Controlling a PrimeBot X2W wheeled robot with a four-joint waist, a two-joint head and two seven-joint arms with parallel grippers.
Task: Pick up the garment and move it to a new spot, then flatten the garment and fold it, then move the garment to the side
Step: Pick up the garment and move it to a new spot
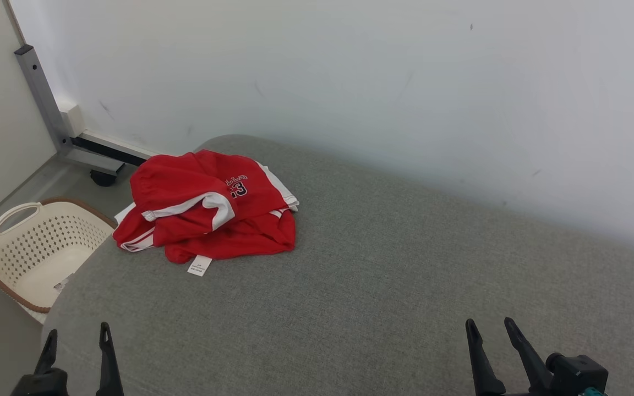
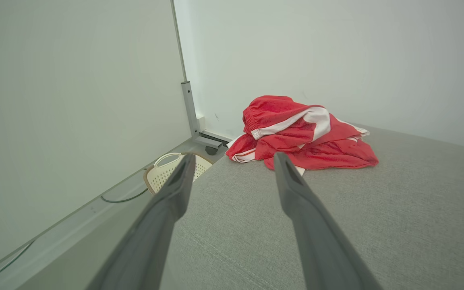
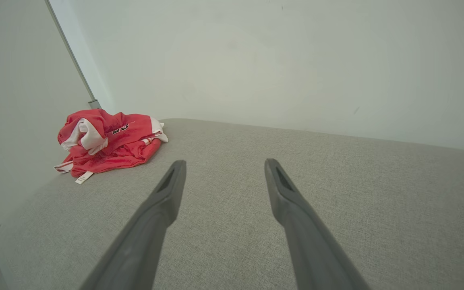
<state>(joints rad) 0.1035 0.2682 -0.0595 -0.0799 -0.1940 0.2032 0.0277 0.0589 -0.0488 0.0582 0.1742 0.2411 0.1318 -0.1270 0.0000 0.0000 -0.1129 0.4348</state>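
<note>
White wall (image 1: 350, 71), lightly scuffed, backs the scene. Below it spreads a grey woven pad (image 1: 383, 286) with a rounded far-left corner. A red garment (image 1: 207, 206) with white trim lies crumpled in a heap on that corner, close to the pad's left edge, dark print facing up. A cream perforated basket (image 1: 47, 242) with a brown rim stands on the floor just beside the pad, left of the garment. The left gripper (image 1: 78, 330) and right gripper (image 1: 488, 322) hang over the pad's near side, fingers spread, empty, both well apart from the garment. A small white label (image 1: 200, 265) juts from the garment's near edge, flat on the pad.
</note>
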